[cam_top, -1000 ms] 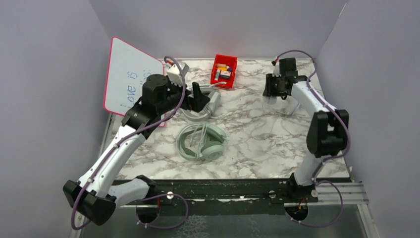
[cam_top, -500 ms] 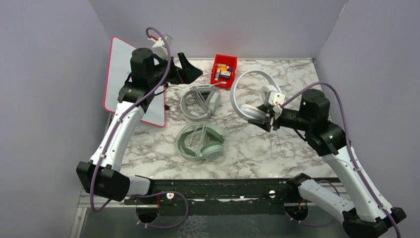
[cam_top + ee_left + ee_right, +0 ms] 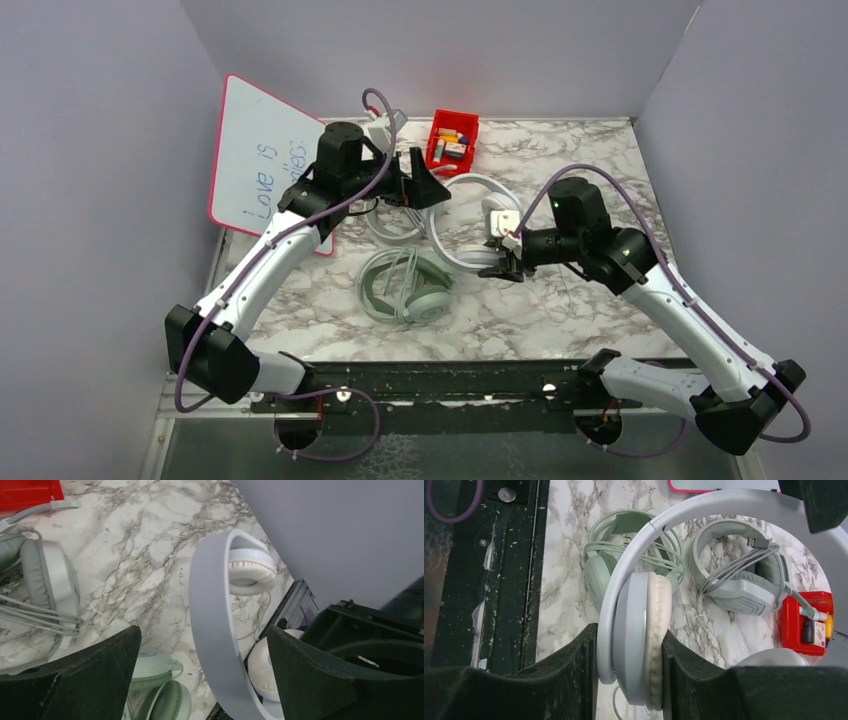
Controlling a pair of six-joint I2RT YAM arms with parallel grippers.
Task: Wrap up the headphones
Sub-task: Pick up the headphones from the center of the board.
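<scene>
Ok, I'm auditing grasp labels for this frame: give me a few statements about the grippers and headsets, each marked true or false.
1. The right gripper grips the white headphones by an ear cup. True.
2. The left gripper is clamped on the headband. False: its jaws stand open on either side of the band.
3. The mint-green headset lies on the table, held by neither gripper. True.
4. The red bin is empty. False: it holds small items.
</scene>
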